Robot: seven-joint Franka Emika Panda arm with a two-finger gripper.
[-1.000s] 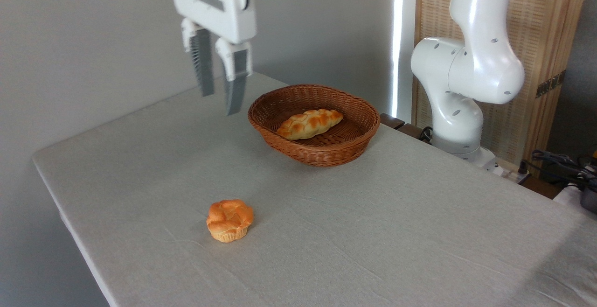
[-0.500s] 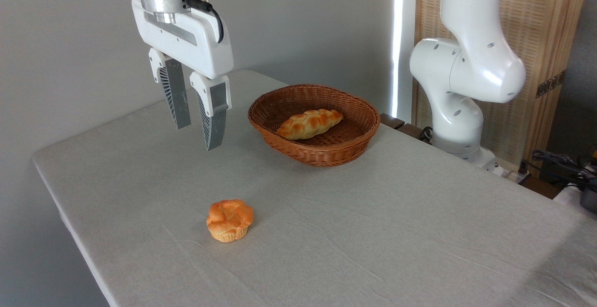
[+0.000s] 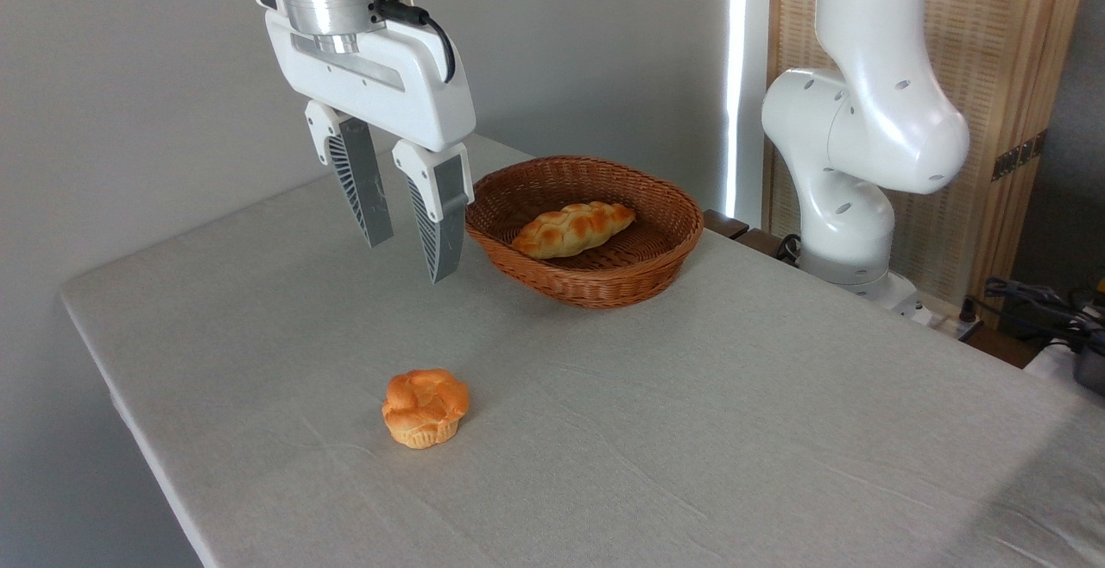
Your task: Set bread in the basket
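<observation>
The braided golden bread [image 3: 573,229] lies inside the reddish-brown wicker basket [image 3: 604,287] at the far middle of the table. My gripper [image 3: 410,260] hangs in the air to the left of the basket, above the tablecloth, fingers pointing down. Its jaws stand open and nothing is between them. The right finger [image 3: 440,223] overlaps the basket's left rim in the picture.
A small round muffin-shaped bun [image 3: 425,407] sits on the cloth near the front left. The arm's white base [image 3: 850,205] stands at the right behind the table. The table's left edge [image 3: 129,413] runs diagonally, and cables lie at the far right.
The gripper moved leftward and toward the viewer, then shifted right, at about the same height. It stayed open throughout. Bread, basket and bun have not moved.
</observation>
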